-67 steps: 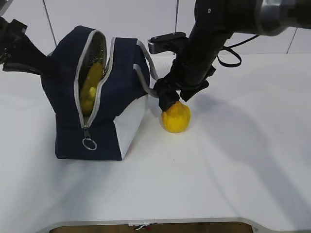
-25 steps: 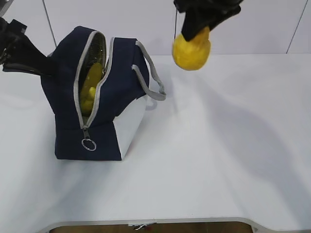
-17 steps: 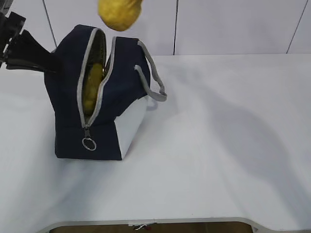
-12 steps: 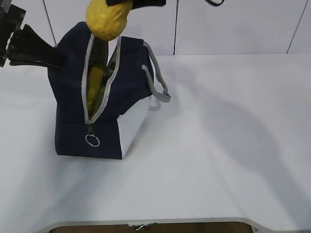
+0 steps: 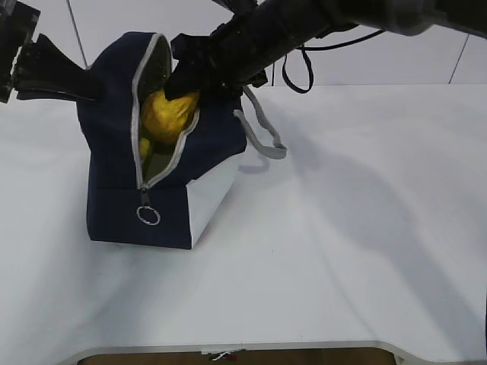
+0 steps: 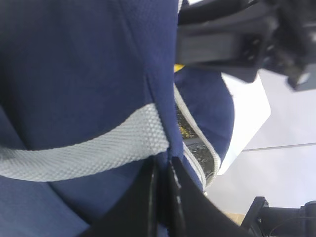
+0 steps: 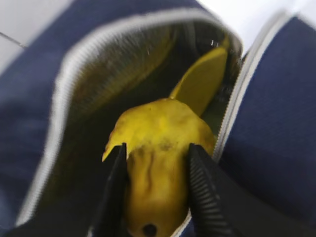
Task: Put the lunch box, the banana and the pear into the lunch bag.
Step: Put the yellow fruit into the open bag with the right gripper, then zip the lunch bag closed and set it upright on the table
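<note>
The right gripper (image 7: 154, 185) is clamping the pear (image 7: 160, 148) between its two fingers and holding it in the open zipper mouth of the lunch bag (image 5: 163, 163), which is standing on the white table (image 5: 342, 251). Behind the pear, the banana (image 7: 202, 79) is lying inside the bag. The left gripper (image 6: 162, 197) is pinching the bag's navy fabric beside a grey handle (image 6: 89, 153), jaws nearly together, on the bag's far-left side
</note>
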You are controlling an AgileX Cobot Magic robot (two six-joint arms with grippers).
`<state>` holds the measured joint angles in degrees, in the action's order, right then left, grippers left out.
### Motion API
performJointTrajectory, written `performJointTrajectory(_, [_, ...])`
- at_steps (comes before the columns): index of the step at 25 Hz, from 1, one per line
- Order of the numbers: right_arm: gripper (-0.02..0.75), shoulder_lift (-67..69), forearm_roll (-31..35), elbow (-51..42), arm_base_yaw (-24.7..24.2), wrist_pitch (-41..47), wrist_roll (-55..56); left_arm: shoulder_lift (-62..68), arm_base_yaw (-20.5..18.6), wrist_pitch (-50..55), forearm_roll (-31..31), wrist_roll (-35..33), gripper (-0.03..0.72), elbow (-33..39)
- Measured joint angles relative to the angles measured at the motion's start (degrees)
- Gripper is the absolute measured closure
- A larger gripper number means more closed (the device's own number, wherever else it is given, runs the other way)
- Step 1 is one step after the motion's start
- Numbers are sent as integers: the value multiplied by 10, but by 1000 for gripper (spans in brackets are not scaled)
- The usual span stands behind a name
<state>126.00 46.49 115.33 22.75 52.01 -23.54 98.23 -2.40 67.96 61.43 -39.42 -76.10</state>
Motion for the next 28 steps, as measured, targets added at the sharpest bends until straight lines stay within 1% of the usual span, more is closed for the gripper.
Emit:
performJointTrajectory(4, [220, 1, 20, 3, 0, 17, 0, 0, 0, 0, 1, 0, 693, 0])
performJointTrajectory(6, [183, -1, 21, 12, 0, 34, 0, 0, 0, 0, 1, 0, 693, 0])
performJointTrajectory(8, [176, -4, 12, 35, 0, 63, 0, 0, 0, 0, 1, 0, 693, 0])
performJointTrajectory(10, [175, -11, -18, 70, 0, 100, 1, 0, 0, 0, 1, 0, 693, 0])
performJointTrajectory(12, [174, -15, -68, 108, 0, 136, 26, 0, 0, 0, 1, 0, 693, 0])
performJointTrajectory(15, [174, -19, -162, 152, 0, 177, 77, 0, 0, 1, 1, 0, 693, 0])
performJointTrajectory(18, [176, -19, -236, 161, -2, 190, 135, 0, 0, 1, 1, 0, 693, 0])
performJointTrajectory(19, [178, -19, -251, 161, -2, 192, 149, 0, 0, 1, 1, 0, 693, 0])
performJointTrajectory(21, [189, -19, -269, 161, -2, 195, 169, 0, 0, 1, 1, 0, 693, 0])
performJointTrajectory(28, [209, 6, -280, 161, -2, 197, 198, 0, 0, 1, 1, 0, 693, 0])
